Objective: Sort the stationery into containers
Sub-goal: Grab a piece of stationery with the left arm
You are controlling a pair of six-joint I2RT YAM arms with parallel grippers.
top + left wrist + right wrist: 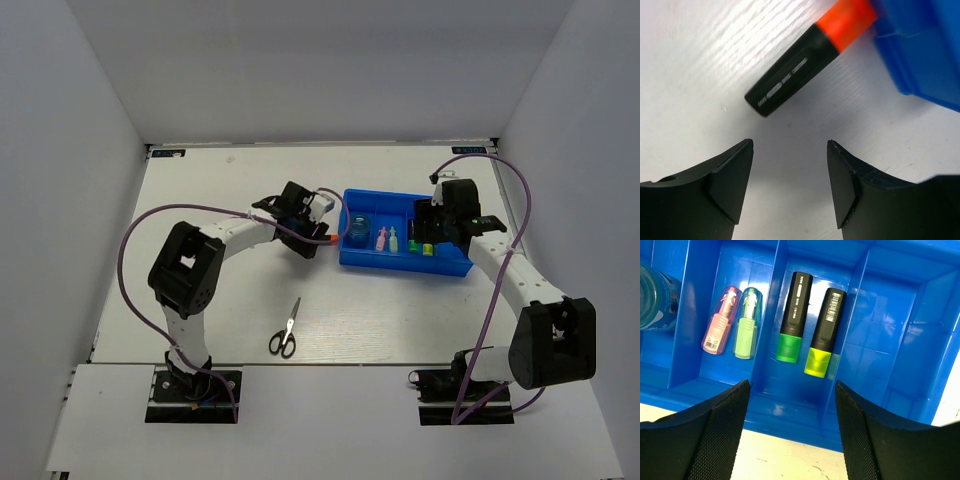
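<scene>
Top view: scissors (284, 335) lie well apart from the blue tray (400, 264). Left wrist: left gripper (790, 150) released, empty; the orange-capped highlighter (805, 60) lies just beside the tray's outer wall, so a finger could jam against it. Right wrist: right gripper (792, 390) released, empty, above the tray.

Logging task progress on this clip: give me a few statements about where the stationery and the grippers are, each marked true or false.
1. The orange-capped highlighter lies on the table outside the blue tray. True.
2. The left gripper is shut on it. False: it is open, and the highlighter lies untouched ahead of it.
3. The scissors are in the tray. False: they lie on the table.
4. The green-capped highlighter and yellow-capped highlighter share one compartment. True.
5. The right gripper is open. True.
</scene>
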